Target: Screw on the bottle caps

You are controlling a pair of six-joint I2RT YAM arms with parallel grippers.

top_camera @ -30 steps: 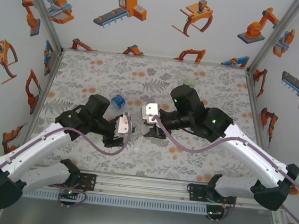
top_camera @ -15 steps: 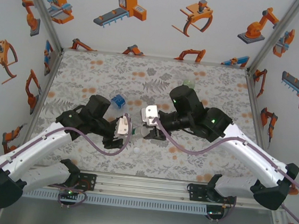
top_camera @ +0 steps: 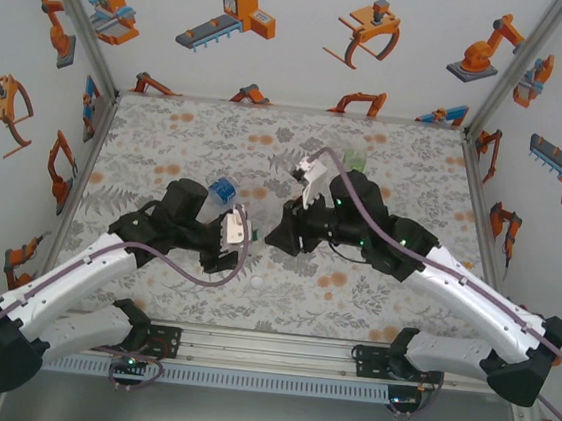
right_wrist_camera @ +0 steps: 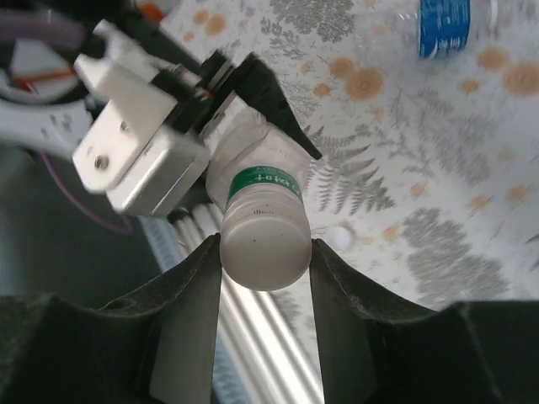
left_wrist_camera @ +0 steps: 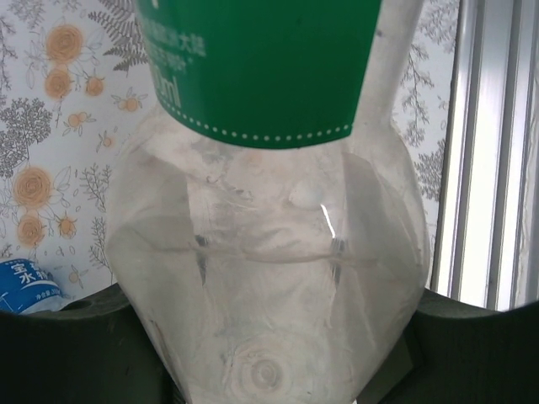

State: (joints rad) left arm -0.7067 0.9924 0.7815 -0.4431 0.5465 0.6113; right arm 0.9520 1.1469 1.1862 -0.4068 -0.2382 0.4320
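Right now the left pincer (left_wrist_camera: 269,362) is clamping the fat base end of a bottle (left_wrist_camera: 269,252), its fingers (left_wrist_camera: 76,345) pressing on both flanks, while the right pincer (right_wrist_camera: 264,252) is squeezing the white cap (right_wrist_camera: 264,240) on the bottle's other end. The bottle is spanning the gap between the two pincers over the near middle of the table (top_camera: 167,148). Its long axis is running left to right, with the base pointing at the left arm and the capped neck at the right arm; how far it is tilting I cannot tell. The left wrist view is giving the clear, creased base and the lower edge of a green label. The right wrist view is giving the opposite end, looking onto the cap's flat top, with the green label behind it and the left pincer's black finger and white mount farther back. From above, the arms are covering nearly all of the bottle, but that view is adding a green bottle (top_camera: 355,158) sitting well back on the table. A blue bottle (top_camera: 223,190) is lying just beyond the left pincer, and a loose cap (top_camera: 256,280) is resting on the near side.
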